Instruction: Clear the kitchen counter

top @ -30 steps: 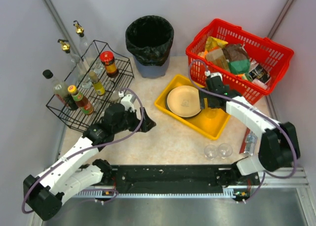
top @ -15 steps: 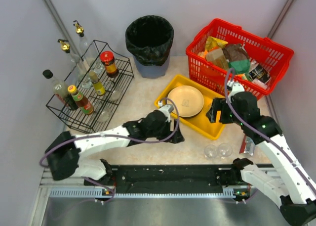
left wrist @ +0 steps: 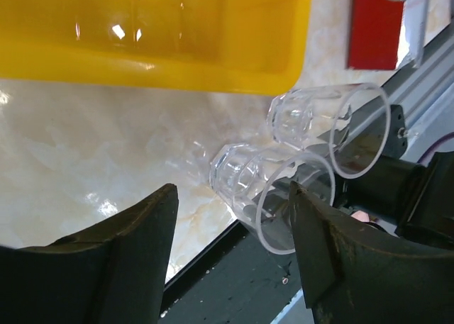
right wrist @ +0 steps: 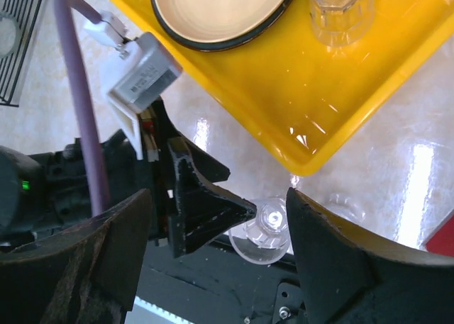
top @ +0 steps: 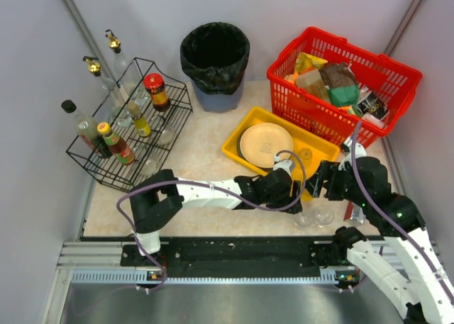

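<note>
The beige marbled kitchen counter (top: 213, 143) holds two clear glasses near its front right edge, one on the left (top: 303, 218) and one on the right (top: 323, 215). My left gripper (top: 295, 200) is open, its arm stretched far right. In the left wrist view the nearer glass (left wrist: 264, 189) stands just beyond my open left gripper (left wrist: 230, 228), and the other glass (left wrist: 323, 125) stands behind it. My right gripper (top: 318, 184) is open and empty above the same spot. In the right wrist view a glass (right wrist: 268, 228) shows between my right gripper's (right wrist: 216, 249) fingers, far below.
A yellow tray (top: 237, 152) holds a beige plate (top: 266, 143) and a clear glass (top: 306, 154). A red basket (top: 284, 72) full of packets stands at the back right, a black bin (top: 215, 62) at the back, and a wire rack (top: 131, 129) of bottles on the left. A red packet (top: 352, 200) lies by the right edge.
My left arm swung from the wire rack across to the two glasses. My right arm drew back from over the tray to the near right, and a glass now shows in the tray.
</note>
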Action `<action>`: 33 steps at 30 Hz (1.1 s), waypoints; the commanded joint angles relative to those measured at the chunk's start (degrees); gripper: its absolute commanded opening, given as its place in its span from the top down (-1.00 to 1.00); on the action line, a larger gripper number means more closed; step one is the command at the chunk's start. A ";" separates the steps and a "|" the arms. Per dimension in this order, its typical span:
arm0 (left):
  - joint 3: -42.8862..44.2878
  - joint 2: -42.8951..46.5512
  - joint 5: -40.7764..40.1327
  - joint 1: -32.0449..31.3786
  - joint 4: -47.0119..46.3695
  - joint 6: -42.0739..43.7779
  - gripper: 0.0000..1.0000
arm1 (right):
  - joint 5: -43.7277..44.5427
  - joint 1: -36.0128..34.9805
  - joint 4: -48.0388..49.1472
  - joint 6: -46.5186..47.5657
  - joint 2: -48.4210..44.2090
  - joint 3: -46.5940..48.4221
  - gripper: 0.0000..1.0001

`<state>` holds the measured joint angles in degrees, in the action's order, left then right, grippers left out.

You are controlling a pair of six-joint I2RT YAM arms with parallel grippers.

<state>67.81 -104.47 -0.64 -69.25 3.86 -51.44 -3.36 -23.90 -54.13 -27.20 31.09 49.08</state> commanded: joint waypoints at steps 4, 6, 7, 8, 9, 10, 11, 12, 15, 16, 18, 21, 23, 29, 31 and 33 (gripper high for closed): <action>1.89 -2.23 -0.94 -1.67 0.27 -1.64 -0.22 | -2.18 -0.36 -1.24 -2.51 -1.73 1.81 -0.48; 1.89 -3.02 -0.41 -2.02 0.10 -1.82 -0.08 | -2.27 -0.36 -1.33 -2.59 -2.08 1.81 -0.48; 1.97 -3.20 -0.06 -2.11 0.18 -1.82 0.01 | -2.18 -0.27 -1.42 -2.68 -2.26 1.81 -0.49; 2.06 -3.37 0.03 -2.11 0.27 -1.82 0.13 | -2.18 -0.36 -1.51 -2.68 -2.35 1.72 -0.49; 1.89 -3.38 0.03 -2.11 0.36 -1.91 0.24 | -2.27 -0.27 -1.51 -2.77 -2.44 1.72 -0.49; 1.89 -3.29 -0.06 -2.11 0.54 -1.82 0.42 | -2.36 -0.36 -1.51 -2.86 -2.61 1.55 -0.49; 1.97 -3.03 -0.32 -2.11 0.80 -1.56 0.58 | -2.44 -0.27 -1.59 -2.86 -2.70 1.46 -0.49; 2.06 -2.68 -0.84 -2.11 1.24 -1.38 0.74 | -2.53 -0.36 -1.59 -2.94 -2.79 1.37 -0.49; 2.85 -0.48 -3.91 -2.11 3.95 0.37 1.00 | -3.06 -0.27 -1.77 -3.12 -2.88 1.37 -0.50; 3.11 0.48 -5.32 -2.11 5.10 1.25 1.00 | -3.23 -0.27 -1.60 -3.12 -2.88 1.37 -0.51; 3.29 3.02 -8.04 -2.11 8.86 2.48 1.00 | -3.59 -0.27 -1.59 -3.21 -3.05 1.46 -0.57; 2.42 8.90 -11.56 -1.94 12.57 3.27 1.00 | -4.73 -0.27 -1.42 -3.82 -3.32 1.72 -0.75; 0.58 14.35 -11.57 -1.33 12.14 4.59 1.00 | -6.48 -0.27 -0.46 -3.56 -3.84 1.90 -0.90; -7.34 31.40 -2.81 3.15 3.62 5.12 1.00 | -14.30 -0.27 8.32 -4.61 -6.22 2.60 -0.98; -8.31 35.28 3.16 5.52 1.60 4.25 1.00 | -18.42 -0.36 12.62 -6.10 -5.78 2.78 -0.98; -8.83 38.61 7.40 7.90 0.37 2.93 1.00 | -24.21 -0.36 19.72 -8.73 -5.60 2.34 -0.98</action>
<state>60.84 -71.24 -3.03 -64.79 11.14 -47.44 -16.60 -23.90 -48.99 -31.79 25.41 49.23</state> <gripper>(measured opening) 0.039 0.987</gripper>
